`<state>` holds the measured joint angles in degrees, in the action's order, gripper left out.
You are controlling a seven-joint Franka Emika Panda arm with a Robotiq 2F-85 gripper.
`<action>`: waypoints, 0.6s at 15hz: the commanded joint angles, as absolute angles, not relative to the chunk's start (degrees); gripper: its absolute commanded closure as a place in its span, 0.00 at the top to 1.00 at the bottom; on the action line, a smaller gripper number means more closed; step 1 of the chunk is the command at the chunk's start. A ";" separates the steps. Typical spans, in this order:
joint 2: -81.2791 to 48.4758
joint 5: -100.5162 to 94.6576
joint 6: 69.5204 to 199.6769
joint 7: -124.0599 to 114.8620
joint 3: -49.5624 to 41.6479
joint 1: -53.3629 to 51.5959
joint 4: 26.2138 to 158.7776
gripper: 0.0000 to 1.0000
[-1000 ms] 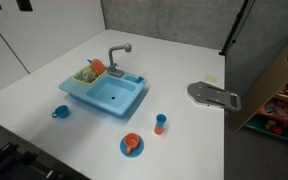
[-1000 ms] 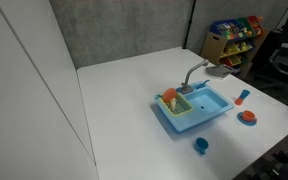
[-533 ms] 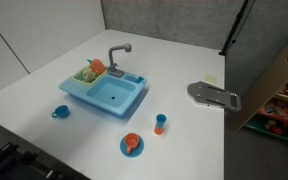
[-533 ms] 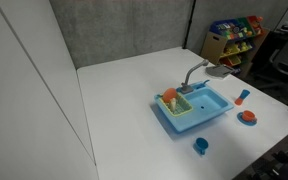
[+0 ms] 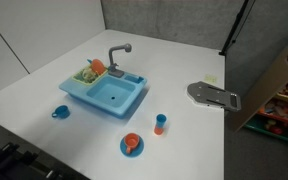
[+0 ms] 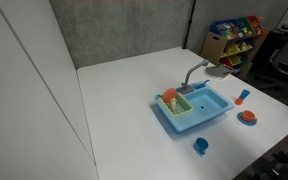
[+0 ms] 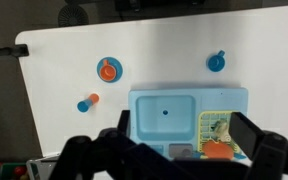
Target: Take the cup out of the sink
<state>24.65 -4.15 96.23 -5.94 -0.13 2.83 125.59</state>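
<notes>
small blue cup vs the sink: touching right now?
Apart. The wrist view shows the cup standing on the table, with a clear strip of bare white surface between it and the sink. Both exterior views show the same gap.

The light looks soft and even to me, falling from above on the white bench (image 5: pixel 184 70) in both exterior views. Shadows are faint; only a thin, pale one hugs the sink (image 5: pixel 104 92). In the wrist view the bench glares almost to pure white near its far edge, while my fingers (image 7: pixel 89 158) sit dark and out of focus along the bottom. Every frame is coarse, and small things look soft.
</notes>
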 commanded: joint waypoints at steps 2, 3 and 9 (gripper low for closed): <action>27.93 -1.31 101.37 -0.13 -2.15 1.75 128.91 1.00; 28.15 -0.74 101.99 0.79 -2.37 1.65 129.24 1.00; 27.11 -1.49 102.41 0.14 -1.59 2.23 129.10 1.00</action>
<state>27.15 -1.43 102.51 0.19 -1.45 2.38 129.20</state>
